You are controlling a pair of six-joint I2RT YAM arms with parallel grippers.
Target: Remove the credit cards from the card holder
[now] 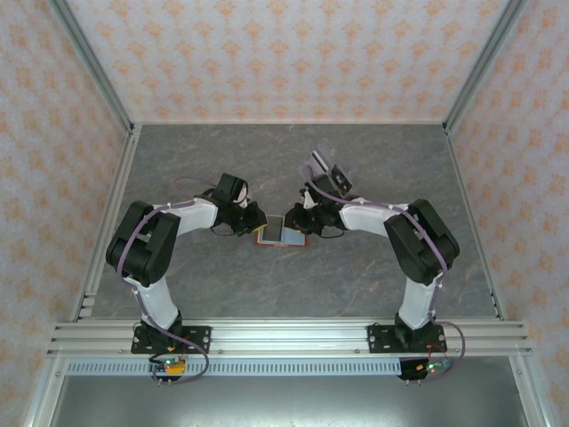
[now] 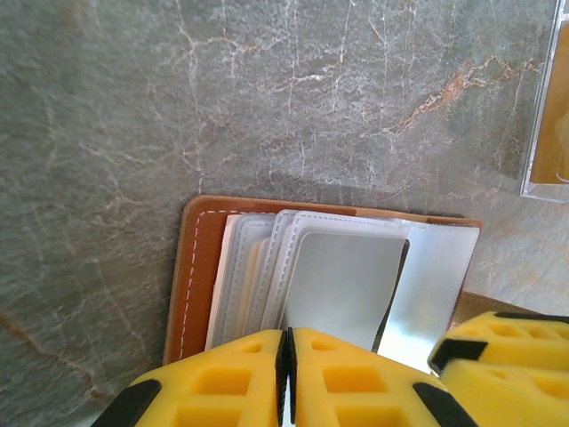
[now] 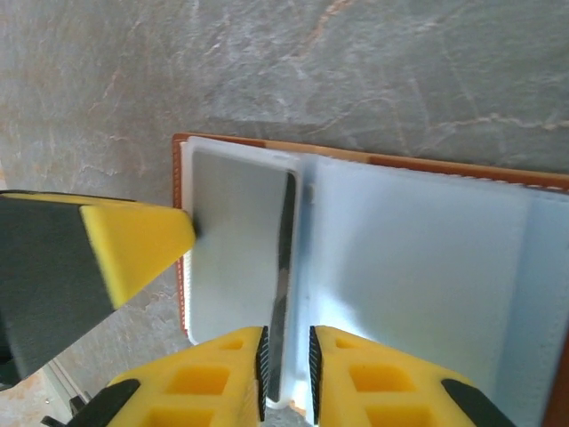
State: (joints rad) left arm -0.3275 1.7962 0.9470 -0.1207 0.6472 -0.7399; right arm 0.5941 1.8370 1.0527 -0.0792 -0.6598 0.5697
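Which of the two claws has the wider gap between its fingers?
The right claw: its fingers stand apart, a dark card edge between them, whereas the left claw has its fingers closer together.

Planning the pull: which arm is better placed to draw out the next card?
Likely right: the right gripper straddles the raised edge of a credit card in the open card holder, jaws slightly apart; the left gripper is less open.
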